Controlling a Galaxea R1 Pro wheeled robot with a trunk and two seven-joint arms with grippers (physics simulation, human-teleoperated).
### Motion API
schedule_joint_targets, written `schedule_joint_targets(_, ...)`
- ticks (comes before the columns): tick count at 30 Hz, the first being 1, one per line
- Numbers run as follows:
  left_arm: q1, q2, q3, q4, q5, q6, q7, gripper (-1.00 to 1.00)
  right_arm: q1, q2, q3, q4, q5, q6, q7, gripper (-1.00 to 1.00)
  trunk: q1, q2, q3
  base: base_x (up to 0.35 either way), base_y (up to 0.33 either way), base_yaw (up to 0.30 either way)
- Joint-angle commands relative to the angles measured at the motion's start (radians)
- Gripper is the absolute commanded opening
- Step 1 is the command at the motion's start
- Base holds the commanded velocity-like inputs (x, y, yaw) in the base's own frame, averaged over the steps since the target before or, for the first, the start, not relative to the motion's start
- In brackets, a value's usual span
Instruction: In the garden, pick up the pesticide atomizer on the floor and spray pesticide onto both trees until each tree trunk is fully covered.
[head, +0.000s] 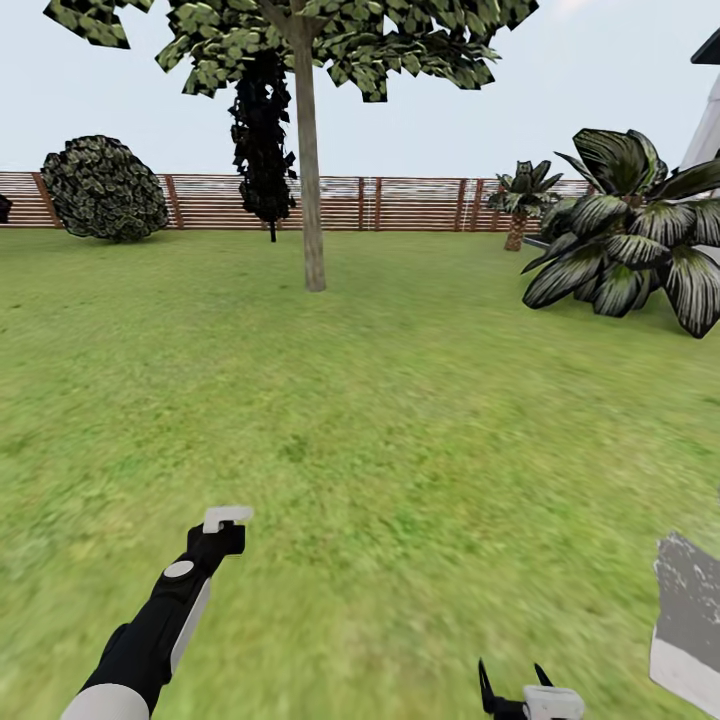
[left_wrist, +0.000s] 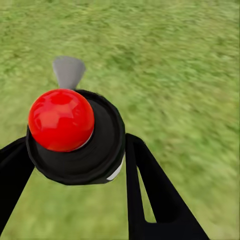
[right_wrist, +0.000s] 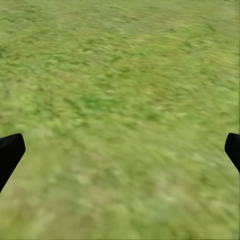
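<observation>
My left gripper (head: 222, 537) is held low over the lawn (head: 400, 400), shut on the pesticide atomizer (head: 228, 517). In the left wrist view the atomizer (left_wrist: 75, 135) is a round black body with a red ball on it, clamped between the two black fingers (left_wrist: 145, 190). One tree stands ahead, its pale straight trunk (head: 309, 180) far beyond my reach, with dark foliage (head: 300, 35) above. My right gripper (head: 512, 688) is open at the picture's lower edge; in the right wrist view (right_wrist: 120, 155) nothing but grass lies between its fingers.
A narrow dark tree (head: 262, 130) stands behind the trunk. A slatted wooden fence (head: 400, 203) closes the far side, with a round bush (head: 103, 188) at left, a short palm (head: 520, 200) and a big leafy plant (head: 630, 235) at right. A grey-white slab (head: 690, 620) is near my right arm.
</observation>
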Motion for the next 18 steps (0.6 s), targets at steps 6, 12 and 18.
schedule_joint_targets(6,0.001,0.0,-0.001,0.0,0.0,0.0,0.0,-1.0,0.0,0.0,0.0,0.001,0.0,0.0,0.0,1.0,0.0,0.0,0.0,0.341,0.0,0.0)
schedule_joint_targets(12,0.001,0.0,-0.001,0.0,0.0,0.0,0.0,-1.0,0.0,0.0,0.0,0.001,0.0,0.0,0.0,1.0,0.0,0.0,0.0,0.341,0.0,0.0)
schedule_joint_targets(18,0.001,0.0,-0.001,0.0,0.0,0.0,0.0,-1.0,0.0,0.0,0.0,0.001,0.0,0.0,0.0,1.0,0.0,0.0,0.0,0.341,0.0,0.0)
